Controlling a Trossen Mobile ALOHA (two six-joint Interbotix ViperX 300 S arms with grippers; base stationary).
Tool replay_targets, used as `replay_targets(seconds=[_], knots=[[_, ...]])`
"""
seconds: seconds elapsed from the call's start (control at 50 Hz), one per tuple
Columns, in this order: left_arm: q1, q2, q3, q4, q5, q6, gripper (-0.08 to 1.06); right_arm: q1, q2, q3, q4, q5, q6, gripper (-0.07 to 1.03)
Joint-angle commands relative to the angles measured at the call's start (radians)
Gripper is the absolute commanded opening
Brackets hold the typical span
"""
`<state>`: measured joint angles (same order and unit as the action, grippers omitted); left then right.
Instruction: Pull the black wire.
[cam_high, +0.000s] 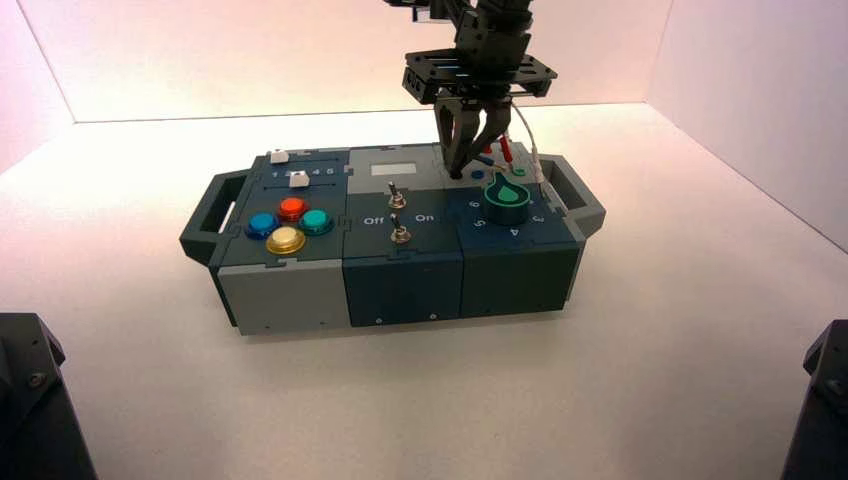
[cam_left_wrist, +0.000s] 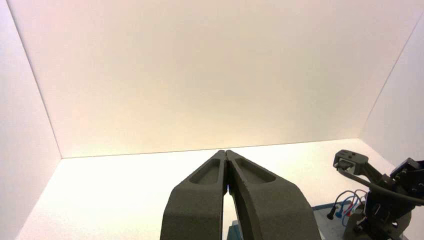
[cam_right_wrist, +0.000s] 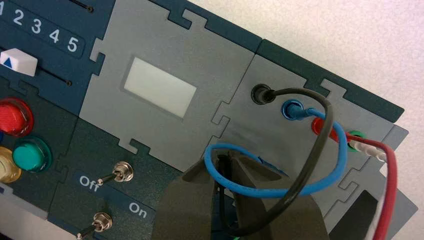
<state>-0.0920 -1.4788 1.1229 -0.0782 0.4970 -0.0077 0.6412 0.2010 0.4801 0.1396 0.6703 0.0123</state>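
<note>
Black wire: your target, the black wire, is plugged into a dark socket at the far right corner of the box, then loops toward the knob side, crossing the blue wire.
Right gripper: the right gripper reaches down over that wire corner, just behind the green knob. Its jaws are closed on the black wire's near plug; the blue loop passes around the outside of them. The black plug is gripped.
Left gripper: the left gripper is held off the box, jaws clenched together on nothing.
Neighbours: a red wire and a white lead run just beside the black one.
Risk: the blue wire loops around the closed jaws.
Risk: pulling sideways could snag the crossed loops and drag the box across the desk.
</note>
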Motion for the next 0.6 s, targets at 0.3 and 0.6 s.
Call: replay_targets(seconds=[0.3,0.6], knots=[[-0.002,0.009,-0.012,0.0,-0.012,0.005,-0.03,0.005,-0.095,-0.032,-0.025,0.051,0.008,-0.02],[-0.002,0.005,-0.009,0.002,-0.012,0.005,-0.03,0.006,-0.107,-0.055,-0.058,0.084,0.006,-0.02]])
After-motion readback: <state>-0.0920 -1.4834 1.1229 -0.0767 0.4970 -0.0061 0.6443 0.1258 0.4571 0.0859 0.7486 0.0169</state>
